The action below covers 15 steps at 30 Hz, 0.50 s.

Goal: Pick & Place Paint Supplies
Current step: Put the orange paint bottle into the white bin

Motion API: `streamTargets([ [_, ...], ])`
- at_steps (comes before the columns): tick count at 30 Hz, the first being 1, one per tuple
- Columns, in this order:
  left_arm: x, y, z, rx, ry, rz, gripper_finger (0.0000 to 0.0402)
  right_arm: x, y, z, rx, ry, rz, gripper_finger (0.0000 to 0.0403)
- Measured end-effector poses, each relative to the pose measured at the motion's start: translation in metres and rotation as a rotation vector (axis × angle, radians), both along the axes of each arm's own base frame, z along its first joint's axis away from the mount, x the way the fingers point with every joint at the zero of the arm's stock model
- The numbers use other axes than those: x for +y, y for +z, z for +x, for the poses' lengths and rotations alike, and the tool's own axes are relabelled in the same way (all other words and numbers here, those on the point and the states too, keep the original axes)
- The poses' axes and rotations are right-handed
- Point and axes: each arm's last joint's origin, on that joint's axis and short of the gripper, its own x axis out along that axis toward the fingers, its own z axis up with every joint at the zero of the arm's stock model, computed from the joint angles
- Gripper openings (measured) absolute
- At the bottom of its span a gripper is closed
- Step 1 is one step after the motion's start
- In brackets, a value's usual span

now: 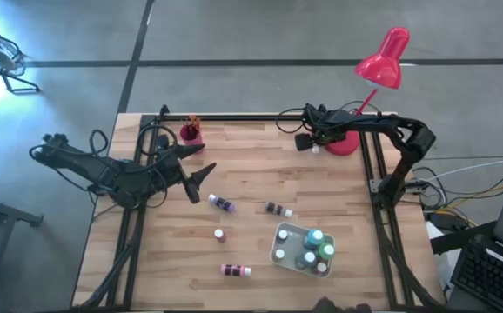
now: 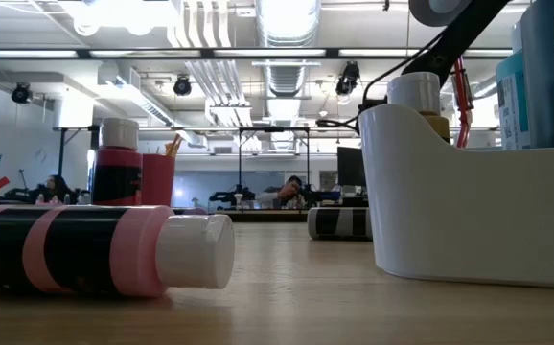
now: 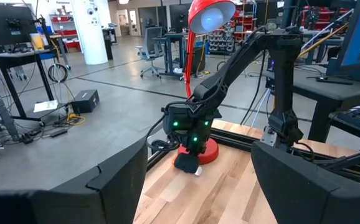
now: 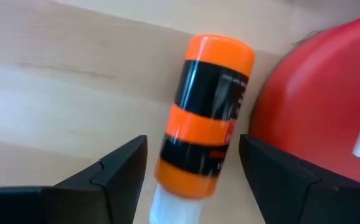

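Right gripper [image 4: 192,180] reaches down at the table's far edge, jaws spread astride an orange paint bottle [image 4: 206,112] beside the red lamp base [image 4: 320,106]; left gripper [image 1: 201,163] hovers released near the left edge.

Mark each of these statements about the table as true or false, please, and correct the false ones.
1. An orange bottle lies between the right gripper's open fingers, beside the lamp's red base. True.
2. The left gripper holds a bottle. False: it is open and empty.
3. The white tray holds several bottles. True.
4. No bottles lie loose on the table. False: a few lie on the wood left of the tray.
5. The lamp's shade is blue. False: it is red.
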Motion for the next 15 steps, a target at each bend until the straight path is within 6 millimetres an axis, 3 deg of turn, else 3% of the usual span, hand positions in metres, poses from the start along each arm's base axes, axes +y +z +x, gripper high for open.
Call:
streamTargets([
  [8, 0.0, -0.001, 0.0, 0.031, -0.002, 0.038, 0.0291, -0.01, -0.027, 0.01, 0.053, 0.023, 0.052, 0.0217],
  [15, 0.0, -0.005, 0.0, 0.081, -0.016, 0.066, 0.0291, -0.011, -0.015, 0.012, 0.068, 0.051, 0.045, 0.0149],
])
